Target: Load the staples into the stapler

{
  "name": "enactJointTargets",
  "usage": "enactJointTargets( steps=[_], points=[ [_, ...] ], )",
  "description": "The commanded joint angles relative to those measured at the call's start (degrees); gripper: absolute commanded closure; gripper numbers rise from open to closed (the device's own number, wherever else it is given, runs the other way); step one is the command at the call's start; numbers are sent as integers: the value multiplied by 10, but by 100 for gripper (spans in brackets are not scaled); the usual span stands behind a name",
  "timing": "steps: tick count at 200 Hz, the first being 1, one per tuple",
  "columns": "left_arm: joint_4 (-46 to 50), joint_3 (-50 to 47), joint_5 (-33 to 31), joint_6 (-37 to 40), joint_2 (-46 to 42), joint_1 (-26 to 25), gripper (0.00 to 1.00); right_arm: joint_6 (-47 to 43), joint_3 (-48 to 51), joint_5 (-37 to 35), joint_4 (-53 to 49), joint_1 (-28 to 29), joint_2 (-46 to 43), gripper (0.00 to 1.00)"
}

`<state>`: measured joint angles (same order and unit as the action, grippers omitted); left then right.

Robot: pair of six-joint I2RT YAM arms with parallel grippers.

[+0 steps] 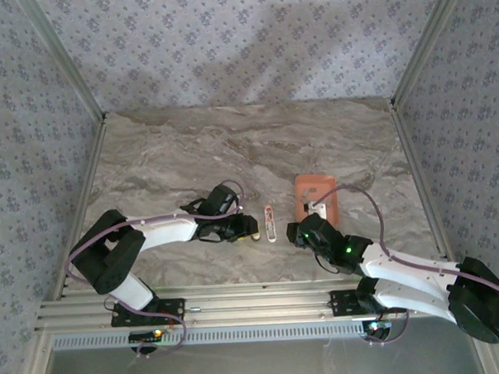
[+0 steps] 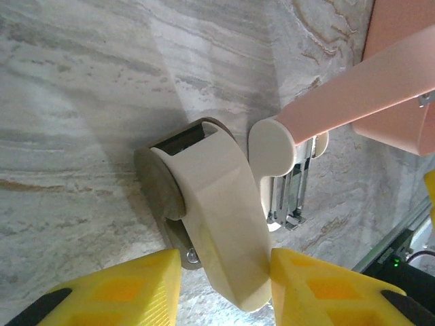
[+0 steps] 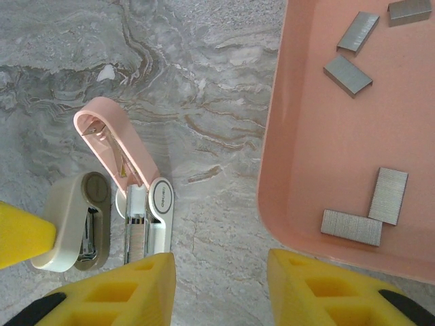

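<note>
Nearer arm: right tool (image 3: 221, 285) spread, empty; staples (image 3: 389, 195) in salmon tray (image 3: 299, 102).
Their nearest strip (image 3: 351, 227) lies at 2 o'clock from it, long axis roughly 9–3. The left tool (image 2: 224, 285) pinches cream stapler (image 2: 217, 197) beside open pink stapler (image 3: 112, 139).

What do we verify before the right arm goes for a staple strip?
1. Stapler lid swung open: ok.
2. Staples lying loose in tray: ok.
3. Right gripper empty, jaws apart: ok.
4. Left gripper firmly gripping the beige object beside the stapler: cannot tell.
5. Magazine channel free of old staples: cannot tell.
</note>
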<state>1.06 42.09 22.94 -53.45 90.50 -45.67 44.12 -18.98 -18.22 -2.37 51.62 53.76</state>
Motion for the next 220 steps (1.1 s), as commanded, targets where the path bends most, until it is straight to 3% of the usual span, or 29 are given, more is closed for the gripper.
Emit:
enactJointTargets(
  steps=[1, 116, 220],
  points=[
    [88, 5, -29, 38, 7, -8, 62, 9, 10, -11, -16, -4, -8, 60],
    [119, 7, -69, 77, 55, -33, 65, 9, 12, -9, -13, -8, -10, 59],
    [195, 93, -132, 110, -66, -36, 45, 2, 8, -3, -7, -10, -10, 59]
  ],
)
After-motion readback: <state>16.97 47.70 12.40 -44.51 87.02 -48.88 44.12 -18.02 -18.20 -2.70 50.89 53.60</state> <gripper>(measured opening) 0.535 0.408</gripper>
